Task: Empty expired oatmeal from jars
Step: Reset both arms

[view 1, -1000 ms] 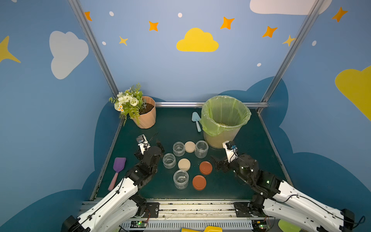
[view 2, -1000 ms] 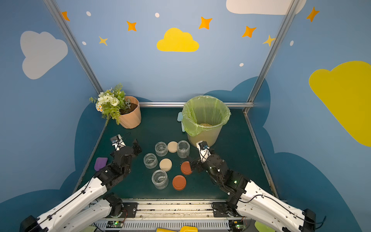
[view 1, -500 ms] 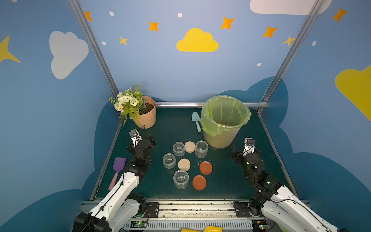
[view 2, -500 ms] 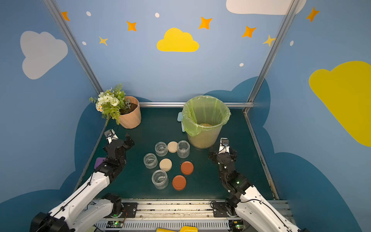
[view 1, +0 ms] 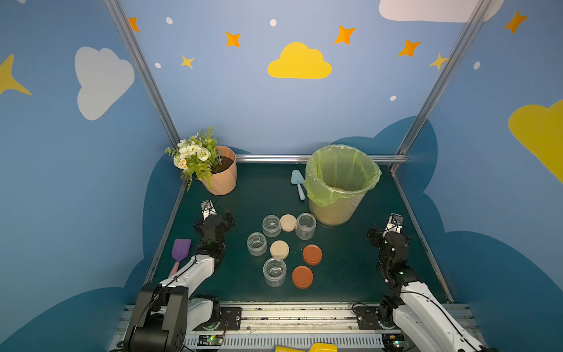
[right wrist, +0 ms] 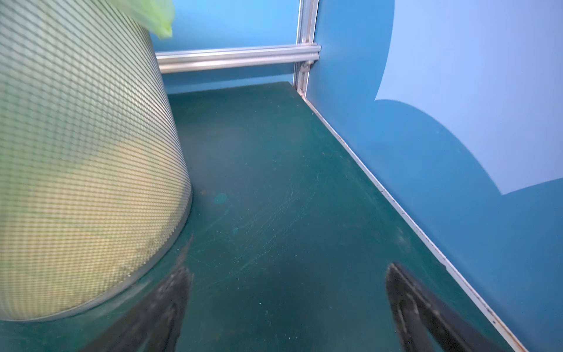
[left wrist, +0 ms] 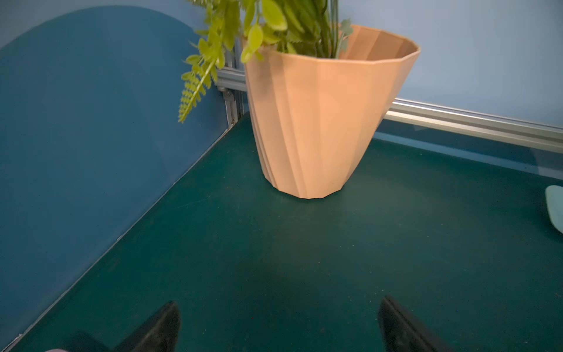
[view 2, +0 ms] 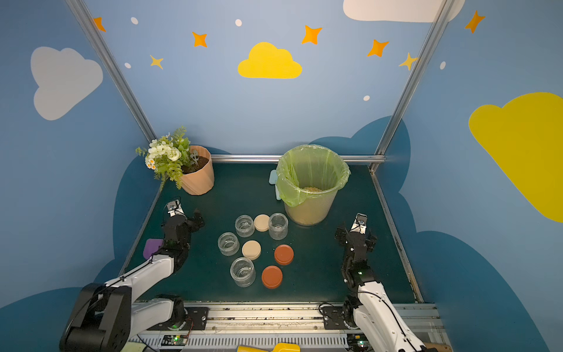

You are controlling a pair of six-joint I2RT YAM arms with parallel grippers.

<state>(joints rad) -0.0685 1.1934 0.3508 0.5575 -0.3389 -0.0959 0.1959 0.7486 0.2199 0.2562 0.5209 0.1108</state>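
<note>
Top views both: find jars (view 1: 274,272) lidless mid-table, oatmeal (view 2: 312,189) inside bin (view 2: 307,210); wrist views: catch left gripper (left wrist: 278,320), right gripper (right wrist: 289,271) splayed wide, grasping nothing.

You count: four clear jars (view 1: 271,225) (view 1: 305,226) (view 1: 256,243) (view 1: 274,272); two beige lids (view 1: 288,222) (view 1: 279,249); two rust-red lids (view 1: 312,254) (view 1: 302,276); one lined bin (view 1: 335,213); one flowerpot (view 1: 222,183); one pale blue trowel (view 1: 298,183); one purple spatula (view 1: 181,250); perhaps one yellow scoop (view 1: 304,347), cropped at the near edge.

Robot lab booth — cloud-painted walls (view 1: 249,100)
</note>
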